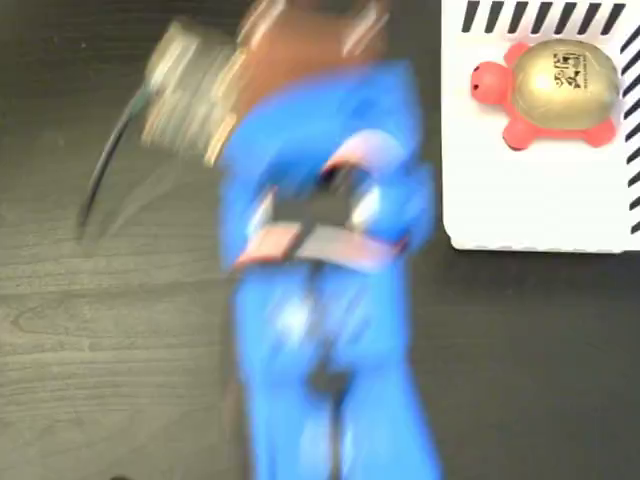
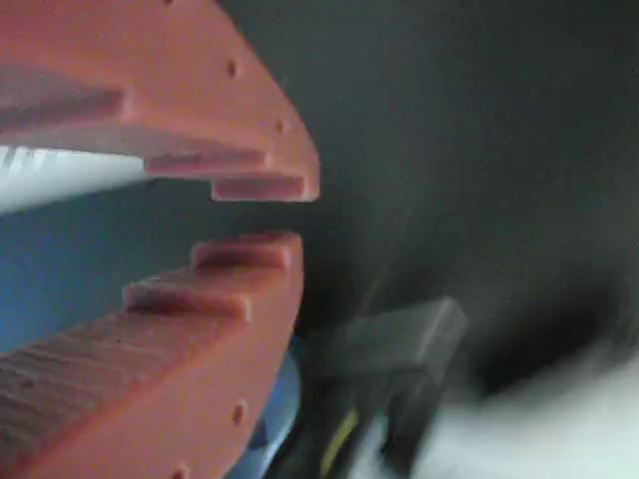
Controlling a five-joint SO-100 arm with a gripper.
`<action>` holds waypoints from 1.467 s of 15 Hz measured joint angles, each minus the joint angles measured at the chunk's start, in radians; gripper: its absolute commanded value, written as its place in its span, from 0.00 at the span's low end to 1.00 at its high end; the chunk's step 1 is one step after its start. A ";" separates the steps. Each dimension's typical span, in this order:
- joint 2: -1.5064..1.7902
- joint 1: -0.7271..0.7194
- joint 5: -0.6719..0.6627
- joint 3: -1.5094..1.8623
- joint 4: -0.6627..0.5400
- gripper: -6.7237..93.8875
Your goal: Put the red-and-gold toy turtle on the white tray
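Turtle on white tray, head pointing left (long axis horizontal); gripper narrowly parted, empty.

1 toy turtle, 1 white tray, 1 blue arm

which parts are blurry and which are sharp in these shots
Fixed view: the blue arm is smeared by motion blur, while the turtle and white tray are fairly sharp. Wrist view: the tool is soft and close, the background streaked.
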 measured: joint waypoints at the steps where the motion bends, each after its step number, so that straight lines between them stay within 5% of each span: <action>1: 0.104 -0.011 -0.002 0.126 0.011 0.07; 5: 0.491 0.002 -0.057 0.681 -0.054 0.07; 9: 0.776 0.014 -0.083 0.900 0.011 0.07; 14: 1.104 0.040 -0.114 0.994 0.224 0.07; 22: 1.164 0.046 -0.114 0.999 0.235 0.07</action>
